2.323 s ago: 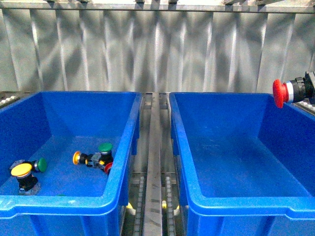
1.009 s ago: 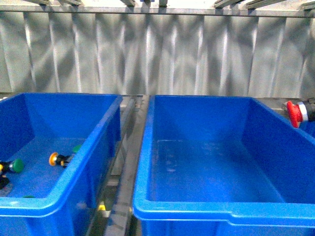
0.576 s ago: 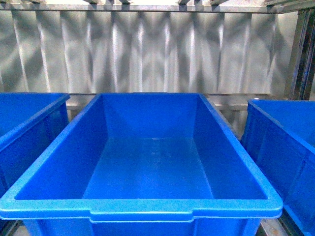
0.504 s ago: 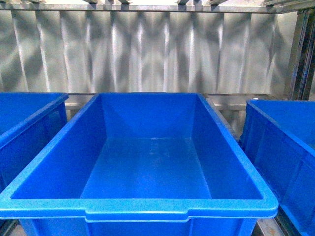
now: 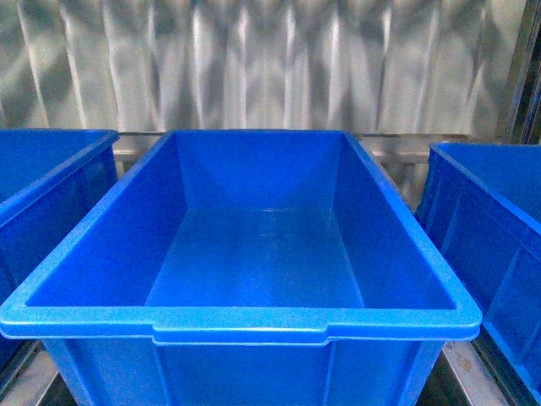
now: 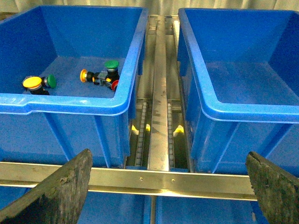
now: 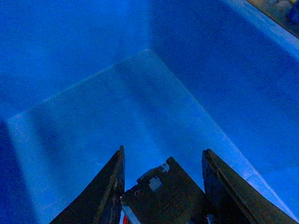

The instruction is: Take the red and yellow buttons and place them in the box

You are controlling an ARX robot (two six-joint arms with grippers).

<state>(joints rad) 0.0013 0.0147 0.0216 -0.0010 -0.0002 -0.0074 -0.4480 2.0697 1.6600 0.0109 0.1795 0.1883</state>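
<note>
My right gripper (image 7: 163, 155) is shut on the red button (image 7: 161, 193). Its dark body fills the gap between the fingers, and a sliver of red cap shows at the frame's edge. It hangs inside an empty blue box (image 7: 117, 107), above the floor. The front view shows another box (image 5: 245, 320) with nothing in it and neither arm. My left gripper (image 6: 168, 154) is open and empty, in front of a metal crossbar. Beyond it, the left bin (image 6: 70, 103) holds a yellow button (image 6: 32, 82), a second yellow-capped one (image 6: 84, 74), a red one (image 6: 115, 85) and green-capped buttons (image 6: 111, 64).
A steel rail with roller tracks (image 6: 159, 93) runs between the two bins in the left wrist view. A metal crossbar (image 6: 154, 179) crosses in front. More blue bins flank the middle box on the left (image 5: 42, 194) and right (image 5: 499, 220). A corrugated metal wall (image 5: 270, 68) stands behind.
The front view has swung right, from the bin with buttons to an empty box, then tipped down a little. The red button held by the right gripper has left that view.
</note>
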